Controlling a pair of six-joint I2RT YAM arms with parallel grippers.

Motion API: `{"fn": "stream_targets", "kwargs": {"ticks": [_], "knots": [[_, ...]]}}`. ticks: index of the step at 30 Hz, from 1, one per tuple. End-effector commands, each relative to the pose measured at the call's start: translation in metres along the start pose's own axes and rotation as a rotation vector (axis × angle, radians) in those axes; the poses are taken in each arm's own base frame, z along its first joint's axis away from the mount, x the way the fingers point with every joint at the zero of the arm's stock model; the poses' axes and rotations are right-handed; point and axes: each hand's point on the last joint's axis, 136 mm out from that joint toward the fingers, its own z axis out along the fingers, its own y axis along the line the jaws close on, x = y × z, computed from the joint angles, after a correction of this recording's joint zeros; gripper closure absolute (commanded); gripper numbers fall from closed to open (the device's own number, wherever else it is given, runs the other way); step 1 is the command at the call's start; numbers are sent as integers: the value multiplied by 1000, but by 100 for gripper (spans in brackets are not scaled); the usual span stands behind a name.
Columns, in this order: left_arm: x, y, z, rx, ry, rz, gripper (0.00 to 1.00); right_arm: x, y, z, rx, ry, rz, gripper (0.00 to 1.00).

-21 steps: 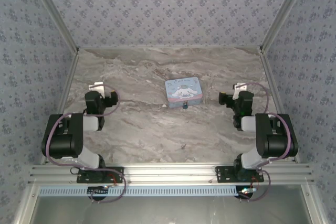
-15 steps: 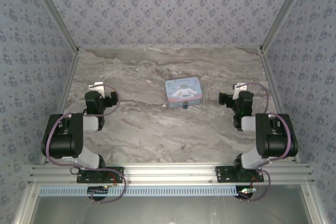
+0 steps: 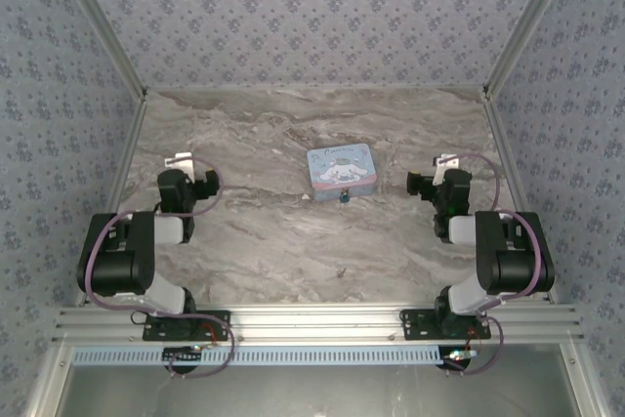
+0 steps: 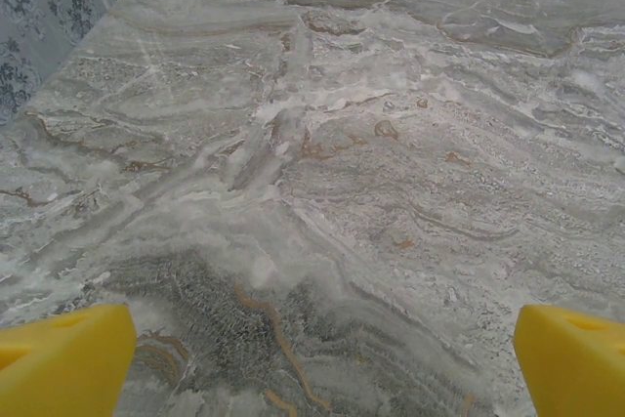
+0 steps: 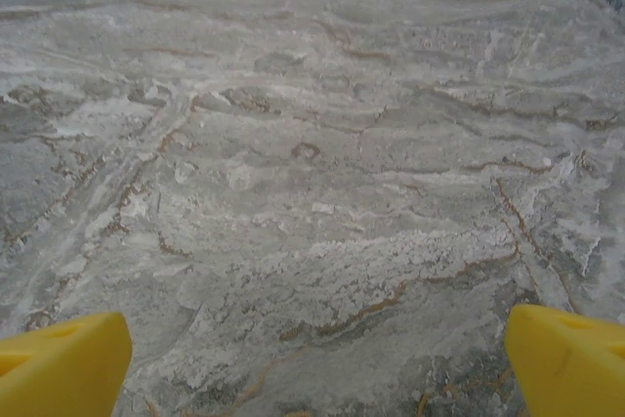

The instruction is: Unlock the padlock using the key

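Since neither arm holds anything, the task looks unstarted.

Top cam: the padlock hangs on the clasp at the near edge of the light-blue tin, approx. mid-bench & slightly right. It's too small to tell whether the shackle is shut. A small dark speck lies nearer, well apart from the padlock. It's prob. the key, but can't confirm at this size. The left arm sits at the left side and the right arm at the right. The padlock lies between them, well apart from both.

Left wrist cam: yellow pads sit in the two bottom corners, so the left jaws are wide apart w/ nothing between them, just bare marble bench.

Right wrist cam: same story. The yellow pads are at opposite corners, so the right jaws are wide apart & empty.

Done so far: nothing, by my reading. Left to do: pick up the key, steady the padlock, insert, turn, free the shackle.
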Motion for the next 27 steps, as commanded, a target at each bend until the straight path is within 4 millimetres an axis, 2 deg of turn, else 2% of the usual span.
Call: {"fn": "stream_targets", "kwargs": {"ticks": [1, 7, 12, 16, 21, 27], "knots": [[-26, 4, -20, -22, -77, -22, 1, -25, -4, -4, -3, -10, 14, 0], [-66, 4, -57, -2, -110, -131, 1, -42, -7, -28, 15, 4, 84, 0], [-79, -10, -81, 85, -38, -368, 1, -48, 14, -55, -37, 60, 205, 0], [-69, -44, -96, 244, 80, -539, 1, -45, 48, -84, -107, 138, 273, 0], [-51, -94, -120, 377, 193, -515, 0, -30, 91, -123, -191, 245, 309, 3], [-23, -141, -133, 486, 265, -523, 1, 11, 126, -163, -222, 417, 353, 14]]}}
